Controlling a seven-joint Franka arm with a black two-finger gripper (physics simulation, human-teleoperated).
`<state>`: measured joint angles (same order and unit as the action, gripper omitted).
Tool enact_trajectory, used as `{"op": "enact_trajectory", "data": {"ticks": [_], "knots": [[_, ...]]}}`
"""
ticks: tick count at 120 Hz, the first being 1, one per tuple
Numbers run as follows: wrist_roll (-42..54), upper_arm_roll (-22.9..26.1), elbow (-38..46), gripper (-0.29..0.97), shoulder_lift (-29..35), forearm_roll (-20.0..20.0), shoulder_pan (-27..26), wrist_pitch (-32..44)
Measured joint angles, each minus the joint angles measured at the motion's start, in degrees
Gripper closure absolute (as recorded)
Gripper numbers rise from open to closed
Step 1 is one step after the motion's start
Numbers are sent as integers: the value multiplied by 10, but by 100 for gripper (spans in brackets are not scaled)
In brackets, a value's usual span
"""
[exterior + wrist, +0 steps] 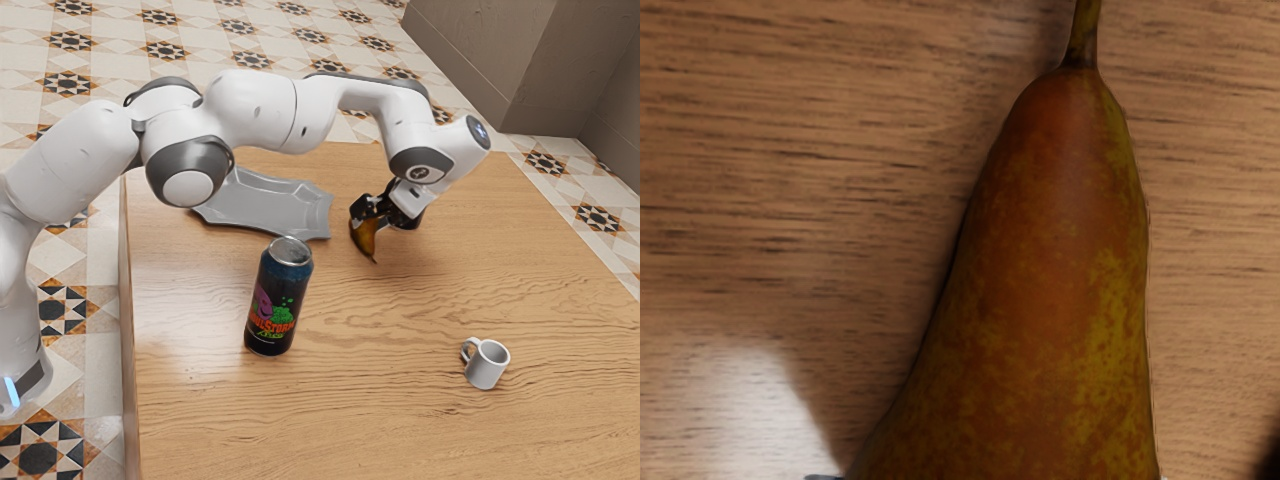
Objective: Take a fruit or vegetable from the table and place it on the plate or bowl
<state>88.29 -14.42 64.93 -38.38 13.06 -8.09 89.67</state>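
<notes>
A brown-green pear (365, 238) hangs in my gripper (373, 214), stem pointing down toward the wooden table (400, 320). The black fingers press on it from two sides, so the gripper is shut on it. In the wrist view the pear (1050, 300) lies just under my hand, its stem reaching away over the wood grain. A grey angular plate (262, 203) lies flat on the table, toward the exterior view's left of the gripper and apart from the pear.
A dark drink can (279, 297) with a colourful label stands upright in front of the plate. A small white mug (486, 362) lies toward the front right. The table's left edge (126, 300) drops to a tiled floor.
</notes>
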Motion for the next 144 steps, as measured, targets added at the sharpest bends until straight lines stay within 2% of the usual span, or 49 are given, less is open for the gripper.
{"op": "enact_trajectory", "data": {"ticks": [10, 18, 30, 41, 50, 67, 83, 126, 144], "knots": [[2, -1, -2, 45, 5, -2, -2, 1], [4, -1, -5, 48, 36, -2, -6, 0], [7, 0, -5, 49, 130, -3, -11, -17], [10, -3, 5, 48, 214, -1, -23, -61], [11, -5, 71, 46, 294, 0, -24, -95], [12, -6, 206, 49, 359, 4, -22, -110], [9, -7, 268, 49, 378, 5, -19, -103], [-5, -7, 347, 49, 393, 4, -16, -63], [-11, -54, 370, 50, 416, 10, -57, -63]]}}
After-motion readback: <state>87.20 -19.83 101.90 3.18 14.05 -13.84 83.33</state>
